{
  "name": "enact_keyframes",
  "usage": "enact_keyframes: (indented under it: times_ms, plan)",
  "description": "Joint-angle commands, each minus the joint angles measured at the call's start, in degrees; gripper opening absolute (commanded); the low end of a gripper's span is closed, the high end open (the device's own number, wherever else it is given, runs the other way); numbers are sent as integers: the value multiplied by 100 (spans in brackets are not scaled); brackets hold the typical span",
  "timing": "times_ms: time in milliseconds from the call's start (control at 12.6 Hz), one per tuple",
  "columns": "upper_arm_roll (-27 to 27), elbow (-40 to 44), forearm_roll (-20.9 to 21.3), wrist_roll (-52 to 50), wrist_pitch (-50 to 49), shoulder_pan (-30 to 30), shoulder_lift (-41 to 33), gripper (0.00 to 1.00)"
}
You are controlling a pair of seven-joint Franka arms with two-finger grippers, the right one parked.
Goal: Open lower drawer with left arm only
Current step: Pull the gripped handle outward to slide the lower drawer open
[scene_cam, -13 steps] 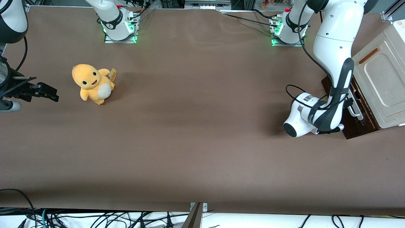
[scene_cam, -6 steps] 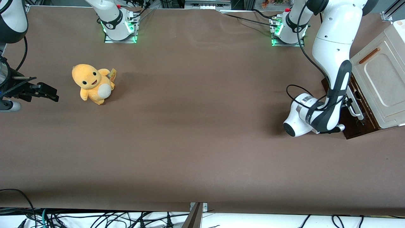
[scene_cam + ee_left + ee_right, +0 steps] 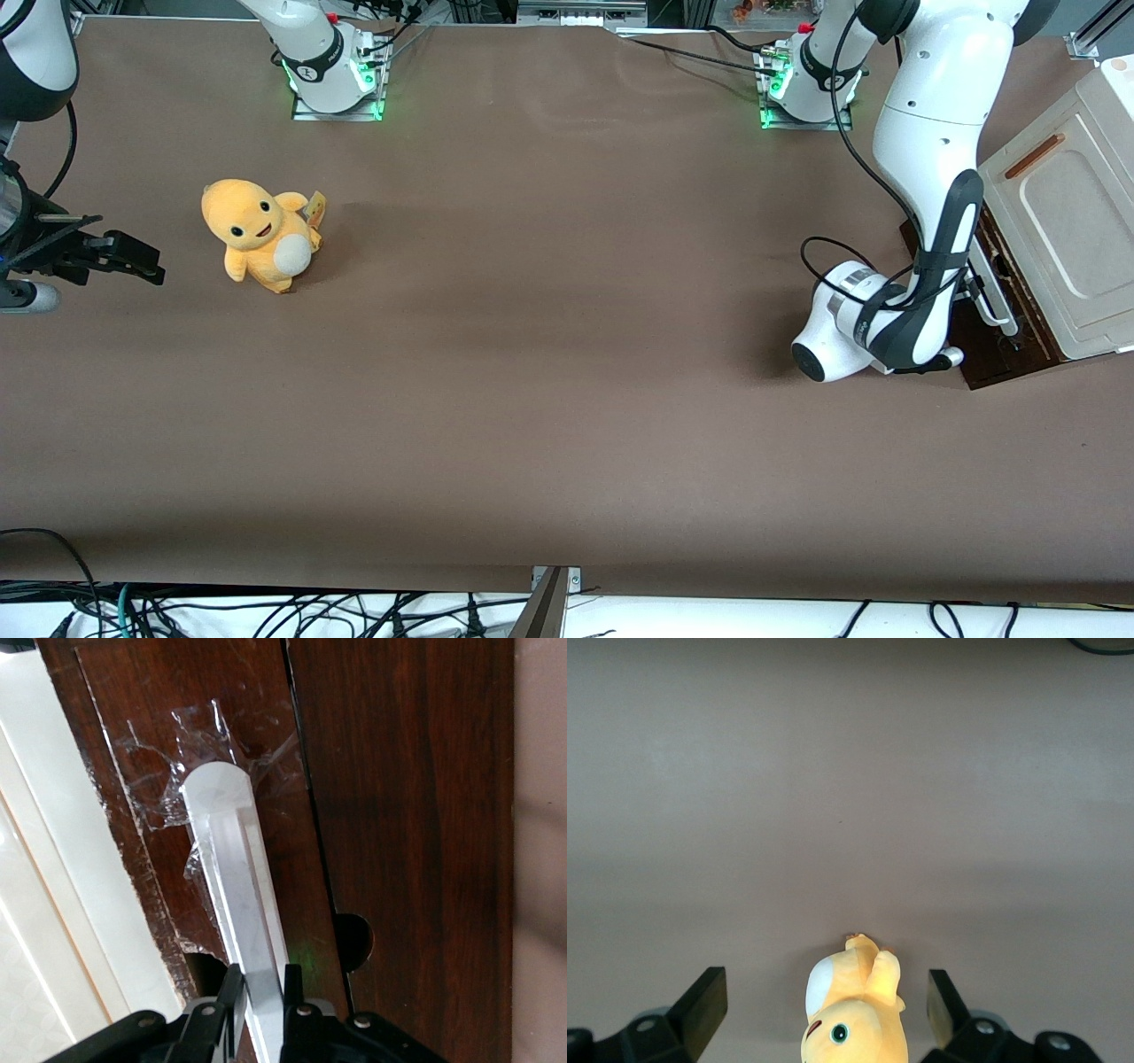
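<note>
Big brown table (image 3: 549, 372), with a cabinet at the working arm's end. Lower drawer (image 3: 403, 806) at the bottom of that cabinet, dark brown wood, under the cream-white panel (image 3: 1067, 221). White loop handle (image 3: 235, 877) standing out from the drawer front. Gripper (image 3: 263, 997) right at the drawer front, fingers (image 3: 232, 985) pinched snug on the white handle, one on each side. Left arm (image 3: 926, 177) bent low beside the drawer. Orange plush toy (image 3: 257, 235) well apart, toward the parked arm's end.

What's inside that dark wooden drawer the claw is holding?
Nothing inside shows yet. The lower drawer shows only its brown front; the claw is shut on its white handle. The cream panel sits above it.
</note>
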Motion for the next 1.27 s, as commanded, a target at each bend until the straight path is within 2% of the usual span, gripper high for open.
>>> enact_keyframes:
  times_ms: [0, 238, 475, 1188]
  plan:
    - [18, 90, 168, 308, -72, -214, 3, 0]
    - [9, 170, 115, 308, -80, -337, 29, 0]
    - [9, 301, -183, 308, -80, -487, 38, 0]
    - [0, 459, -587, 299, -151, -741, 47, 1]
